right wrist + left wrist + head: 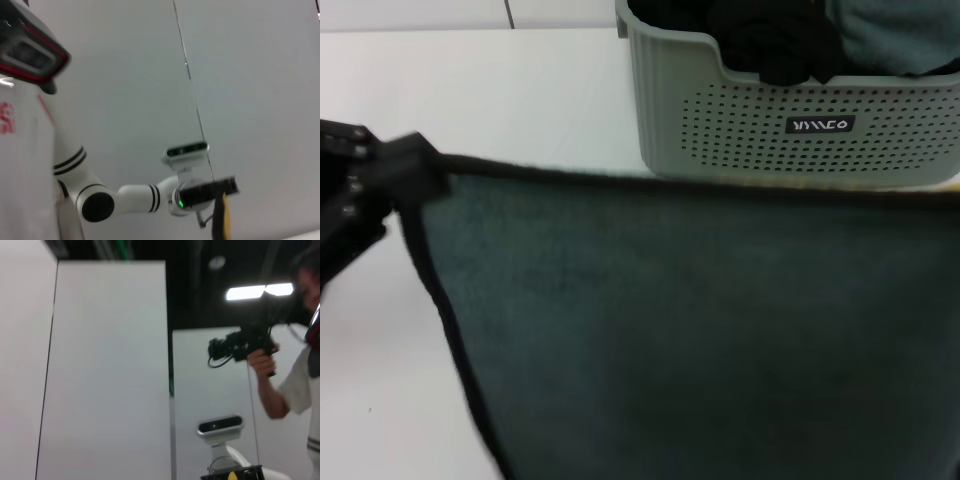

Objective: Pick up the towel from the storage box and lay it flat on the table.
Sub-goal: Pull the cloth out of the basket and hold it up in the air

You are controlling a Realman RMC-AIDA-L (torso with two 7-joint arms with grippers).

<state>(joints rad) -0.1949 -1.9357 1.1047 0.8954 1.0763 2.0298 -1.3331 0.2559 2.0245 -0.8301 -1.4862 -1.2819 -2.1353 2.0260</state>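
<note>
The right gripper is out of the head view, but it is clenched. The black left gripper [408, 165], at nine o'clock, pinches the top left corner of the square dark grey-green microfibre towel [700, 320]. The towel hangs spread between the camera and the smooth white table [520, 95], top edge horizontal from nine to three o'clock, its lower part and right side cut off. It hides the base of the pale grey-green perforated plastic storage box [760, 130] at one o'clock. Bare tabletop lies open from nine to eleven o'clock.
</note>
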